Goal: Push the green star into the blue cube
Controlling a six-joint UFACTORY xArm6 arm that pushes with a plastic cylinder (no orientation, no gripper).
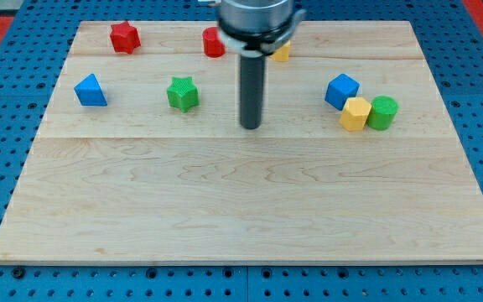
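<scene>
Camera view: my tip (250,126), no fingers, apart between green star (183,93) and blue cube (341,90).

red blocks (125,37) 2 | blue blocks (90,91) 2 | green blocks (183,93) 2 | yellow blocks (355,114) 2

A red star (125,37) sat near the top-left corner of the wooden board (250,210), and a blue triangular block (90,91) lay below it, toward the view's left edge. Another red block (212,42) — partly hidden — stood at the top centre, with a yellow block (282,54) just showing nearby. At the view's right, a yellow block (355,114) touched a green cylinder (383,112).
</scene>
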